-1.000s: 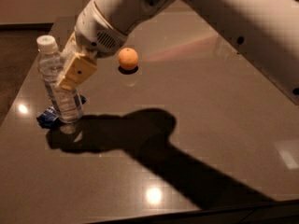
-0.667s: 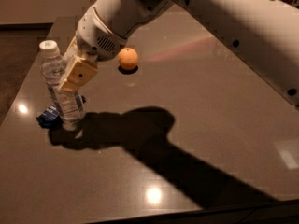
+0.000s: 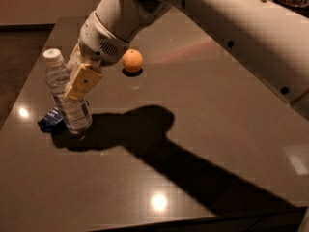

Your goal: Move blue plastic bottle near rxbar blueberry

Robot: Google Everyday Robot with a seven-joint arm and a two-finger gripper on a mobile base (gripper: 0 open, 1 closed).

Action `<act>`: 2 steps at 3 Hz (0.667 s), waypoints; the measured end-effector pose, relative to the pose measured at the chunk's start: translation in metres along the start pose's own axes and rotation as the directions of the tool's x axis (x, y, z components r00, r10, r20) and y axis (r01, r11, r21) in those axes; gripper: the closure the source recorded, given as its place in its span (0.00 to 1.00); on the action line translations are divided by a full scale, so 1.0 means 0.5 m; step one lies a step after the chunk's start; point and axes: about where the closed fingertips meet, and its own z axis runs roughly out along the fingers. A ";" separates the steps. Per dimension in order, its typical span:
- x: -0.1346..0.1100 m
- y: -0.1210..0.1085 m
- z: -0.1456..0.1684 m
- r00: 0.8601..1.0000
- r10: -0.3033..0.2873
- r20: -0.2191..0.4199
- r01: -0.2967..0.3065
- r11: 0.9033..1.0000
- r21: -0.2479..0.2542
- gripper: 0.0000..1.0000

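Observation:
The blue plastic bottle (image 3: 67, 98), clear with a white cap, leans with its cap to the left at the table's left side. Its base is at the table surface, right beside the rxbar blueberry (image 3: 49, 120). The dark blue wrapper is partly hidden behind the bottle. My gripper (image 3: 73, 86) is shut around the bottle's middle. One tan finger (image 3: 83, 81) lies across the bottle's front, and the other is mostly hidden behind it.
A round orange fruit (image 3: 132, 60) sits further back on the dark glossy table (image 3: 203, 129). The table's left edge runs close to the bar and bottle. My arm's shadow stretches across the middle toward the front right.
The gripper and bottle have moved slightly down and to the right, bringing the bottle's base lower beside the blue wrapper. The orange has not moved.

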 end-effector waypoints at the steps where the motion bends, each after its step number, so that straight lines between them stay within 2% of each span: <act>1: 0.010 -0.001 0.005 1.000 0.010 -0.002 -0.010 1.000 -0.012 0.83; 2: 0.006 0.001 0.006 1.000 0.006 -0.002 -0.006 1.000 -0.013 0.60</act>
